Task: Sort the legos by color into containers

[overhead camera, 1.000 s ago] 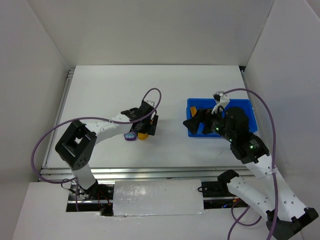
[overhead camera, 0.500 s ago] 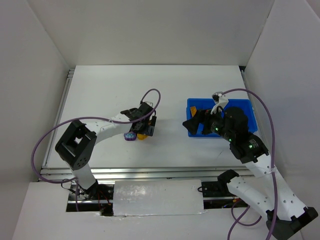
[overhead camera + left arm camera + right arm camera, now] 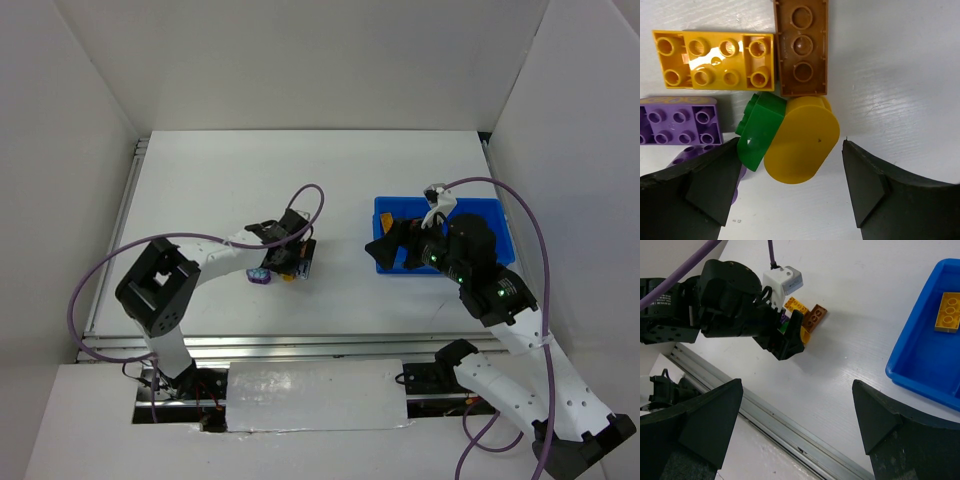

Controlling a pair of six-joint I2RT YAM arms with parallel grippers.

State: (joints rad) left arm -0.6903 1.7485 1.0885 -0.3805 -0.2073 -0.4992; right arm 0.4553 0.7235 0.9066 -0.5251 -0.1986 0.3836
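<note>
In the left wrist view a cluster of legos lies on the white table: a yellow 2x4 brick (image 3: 715, 60), a brown brick (image 3: 801, 47), a green brick (image 3: 759, 130) on its side, a rounded yellow piece (image 3: 800, 140) and purple bricks (image 3: 680, 120). My left gripper (image 3: 790, 185) is open just above them, its jaws either side of the green and rounded yellow pieces. In the top view it (image 3: 292, 262) covers most of the cluster. My right gripper (image 3: 797, 425) is open and empty, beside the blue tray (image 3: 920, 365), which holds a yellow brick (image 3: 946, 312).
The tray (image 3: 392, 264) sits right of centre, partly hidden by my right arm. A metal rail (image 3: 790, 435) runs along the table's near edge. White walls enclose the table on three sides.
My left gripper has moved slightly toward the near edge and lower over the lego cluster. The right arm has not moved.
</note>
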